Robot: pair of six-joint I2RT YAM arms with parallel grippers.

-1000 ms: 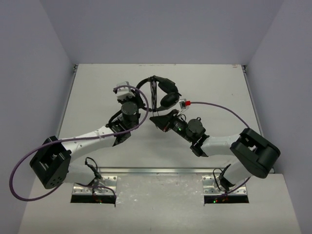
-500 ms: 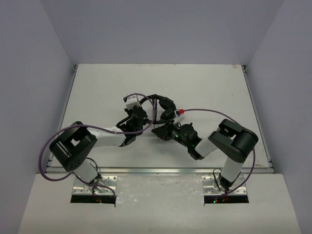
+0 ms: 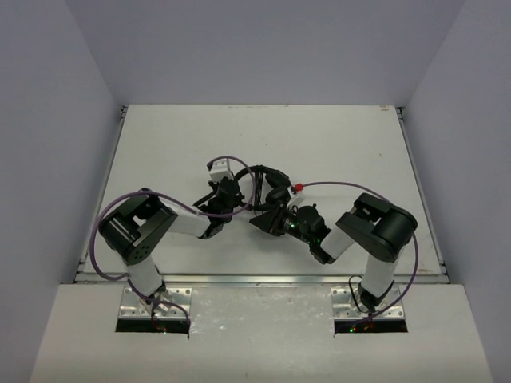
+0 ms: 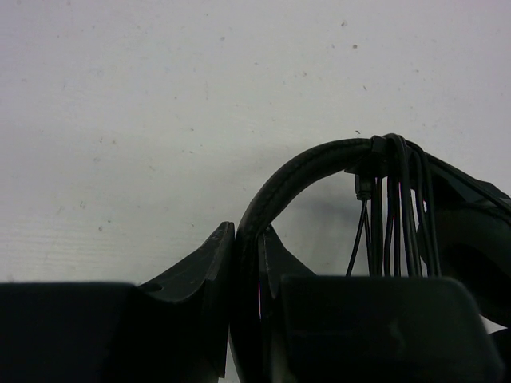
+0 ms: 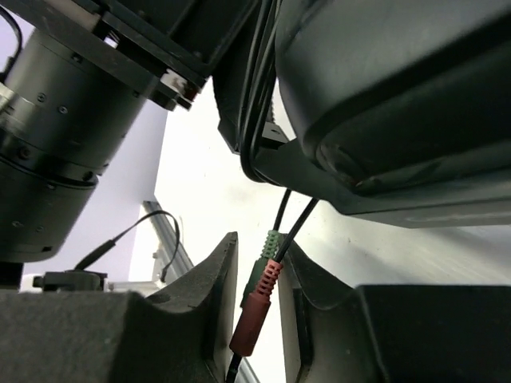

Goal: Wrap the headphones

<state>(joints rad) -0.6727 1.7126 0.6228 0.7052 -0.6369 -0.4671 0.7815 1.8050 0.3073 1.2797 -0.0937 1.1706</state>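
The black headphones (image 3: 270, 182) are near the middle of the table, between both arms. My left gripper (image 3: 236, 194) is shut on the thin headband (image 4: 275, 195); in the left wrist view the jaws (image 4: 255, 267) pinch it. The thin black cable (image 4: 394, 199) is wound in several loops round the headband, next to an earcup (image 4: 471, 231). My right gripper (image 3: 266, 217) sits just in front of the earcups (image 5: 399, 88). Its jaws (image 5: 259, 291) are opening around the cable's red plug (image 5: 257, 315) and green plug (image 5: 262, 259), whose two leads run up under the earcup.
Thick purple robot cables (image 3: 351, 185) loop over both arms. The left arm's wrist (image 5: 56, 136) is close beside the right gripper. The white table (image 3: 335, 136) ends at a metal rail (image 3: 263, 278) along its near edge, and grey walls stand on three sides.
Both arms have drawn back toward the near edge, bringing the headphones closer. The elbows have folded in. The left gripper keeps its hold; the right one is opening.
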